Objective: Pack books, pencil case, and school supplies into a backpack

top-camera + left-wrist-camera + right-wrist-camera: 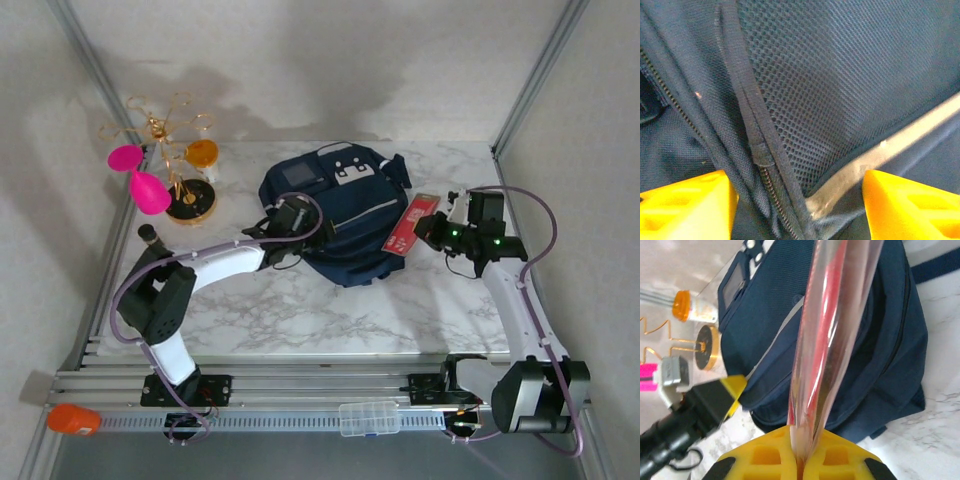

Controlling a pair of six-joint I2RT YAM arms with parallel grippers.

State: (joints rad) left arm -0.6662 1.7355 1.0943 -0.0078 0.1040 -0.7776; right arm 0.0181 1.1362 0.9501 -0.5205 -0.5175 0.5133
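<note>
The dark navy backpack (335,210) lies on the marble table, its white patches facing up. My left gripper (290,228) stands open at the backpack's left side. Its yellow fingers (685,205) straddle a zipper (772,192) and a white trim stripe (880,157) beside mesh fabric, gripping nothing. My right gripper (432,228) is shut on the end of a flat clear pouch with red inside (408,224). The pouch (835,325) stands up from the jaws in front of the backpack (880,355), at its right edge. The books are out of view.
A gold wire stand (185,190) holding a pink plastic glass (140,178) stands at the back left, beside a white container with an orange top. On the near rail lie an orange object (73,418) and a small clear box (368,418).
</note>
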